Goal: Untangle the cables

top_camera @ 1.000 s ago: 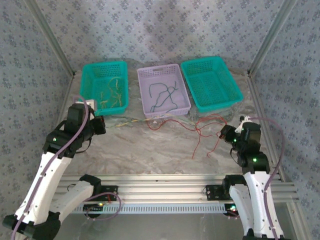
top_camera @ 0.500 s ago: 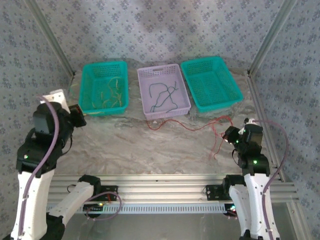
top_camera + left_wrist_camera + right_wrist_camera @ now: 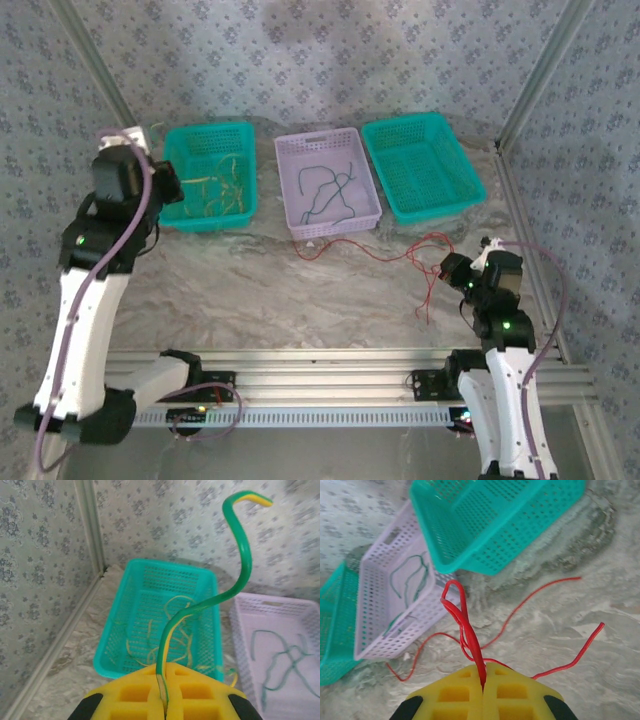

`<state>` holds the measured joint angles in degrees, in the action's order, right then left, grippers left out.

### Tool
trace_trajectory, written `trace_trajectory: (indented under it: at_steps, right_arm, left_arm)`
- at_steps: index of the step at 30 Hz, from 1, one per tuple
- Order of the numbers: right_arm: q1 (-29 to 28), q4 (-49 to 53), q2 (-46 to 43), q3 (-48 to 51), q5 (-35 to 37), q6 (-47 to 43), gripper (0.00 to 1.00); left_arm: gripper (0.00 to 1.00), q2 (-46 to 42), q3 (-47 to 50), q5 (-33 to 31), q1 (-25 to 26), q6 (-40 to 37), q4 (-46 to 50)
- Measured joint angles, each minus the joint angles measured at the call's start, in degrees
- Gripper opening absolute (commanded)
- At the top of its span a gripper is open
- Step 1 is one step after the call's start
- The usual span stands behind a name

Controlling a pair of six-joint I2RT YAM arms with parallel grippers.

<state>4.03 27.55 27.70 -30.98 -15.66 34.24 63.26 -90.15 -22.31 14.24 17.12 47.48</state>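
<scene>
Left gripper (image 3: 164, 700), ten o'clock in my overhead view, clamps a yellow-green cable (image 3: 241, 555); right gripper (image 3: 483, 680), four o'clock, pinches a red cable (image 3: 465, 620).

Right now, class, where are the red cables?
In the right wrist view the red cables are pinched in the shut right pincer, trailing over the table in front of the lilac basket and the right-hand teal basket.
</scene>
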Motion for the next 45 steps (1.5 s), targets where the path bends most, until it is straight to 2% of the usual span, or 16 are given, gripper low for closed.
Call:
trace_trajectory:
  at_steps: [7, 17, 24, 30, 39, 45]
  right_arm:
    - [-1.1, -1.7, -3.3, -0.7, -3.7, -0.2, 0.0]
    - [-2.3, -2.1, -5.0, -1.7, -7.3, -0.9, 0.0]
    - [-3.1, -2.3, -5.9, -2.1, -7.8, -1.0, 0.0]
    - [-4.1, -3.7, -6.0, -1.7, -7.8, -1.0, 0.0]
    - [-6.1, -4.8, -5.9, -1.5, -7.7, -1.0, 0.0]
    - [-7.5, -5.3, -5.9, -1.3, -7.7, -1.0, 0.0]
  left_arm:
    - [0.0, 8.1, -0.4, -4.0, -2.4, -1.3, -5.8]
    - [0.0, 19.9, -11.2, -9.4, -8.1, -3.8, -8.9]
    - [0.0, 20.5, -19.8, -4.0, -8.3, -0.7, -6.8]
    - [0.0, 19.3, -25.5, -3.7, -8.3, -0.8, -6.8]
    - [0.0, 21.5, -24.0, -6.3, -8.7, -2.3, -7.4]
    - [0.0, 23.8, -12.8, -6.0, -8.7, -1.4, -10.7]
